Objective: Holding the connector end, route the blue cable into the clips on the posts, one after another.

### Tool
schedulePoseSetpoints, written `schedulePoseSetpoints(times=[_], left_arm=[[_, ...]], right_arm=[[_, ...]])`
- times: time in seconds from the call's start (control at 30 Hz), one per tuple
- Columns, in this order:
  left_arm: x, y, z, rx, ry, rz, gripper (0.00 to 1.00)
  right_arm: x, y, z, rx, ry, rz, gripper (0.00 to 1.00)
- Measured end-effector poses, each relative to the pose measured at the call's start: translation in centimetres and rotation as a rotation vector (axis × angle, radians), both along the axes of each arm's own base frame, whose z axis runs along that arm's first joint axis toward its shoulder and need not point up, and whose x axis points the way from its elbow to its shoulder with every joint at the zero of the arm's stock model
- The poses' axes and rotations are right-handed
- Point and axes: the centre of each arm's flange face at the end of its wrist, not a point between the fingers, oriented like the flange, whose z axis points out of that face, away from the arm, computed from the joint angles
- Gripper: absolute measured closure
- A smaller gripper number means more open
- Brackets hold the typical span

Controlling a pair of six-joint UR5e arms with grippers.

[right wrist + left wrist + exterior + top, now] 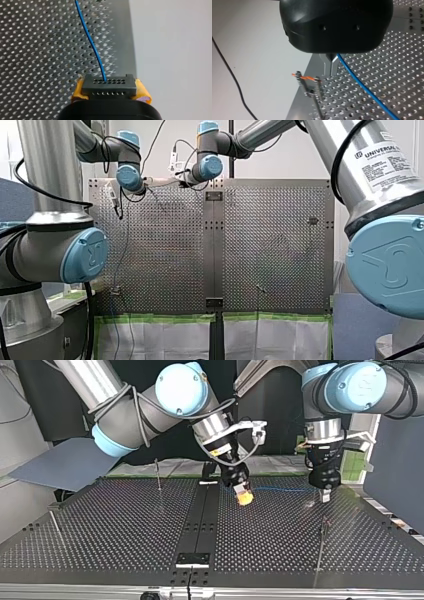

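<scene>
The connector (109, 86) sits crosswise between the yellow pads (142, 93) of my right gripper (243, 496), which is clamped on its two ends. Its holed face points straight ahead of that gripper. The blue cable (91, 45) leaves one hole and runs away over the perforated table (37, 50). In the top view it stretches level across to my left gripper (331, 66). That gripper's metal fingers are pinched nearly together on the cable, just beside a clip post (308, 85).
</scene>
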Motion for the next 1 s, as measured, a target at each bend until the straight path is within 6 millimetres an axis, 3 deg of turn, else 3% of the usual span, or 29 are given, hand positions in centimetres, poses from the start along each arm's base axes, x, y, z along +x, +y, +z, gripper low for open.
schedulePoseSetpoints(times=[0.33,0.57,0.73,1.0], left_arm=[[0.2,0.2,0.9,0.027,0.001,0.021,1.0],[0.4,0.5,0.9,0.027,0.001,0.029,1.0],[0.8,0.8,2.0,0.021,-0.013,0.035,1.0],[1.0,1.1,3.3,0.007,-0.037,0.039,1.0]], right_arm=[[0.6,-0.1,2.1,-0.005,-0.004,0.005,1.0],[1.4,0.2,1.4,-0.003,0.009,0.015,1.0],[2.6,0.7,0.5,0.002,0.027,0.031,1.0],[4.3,2.1,2.1,-0.01,0.001,0.061,1.0]])
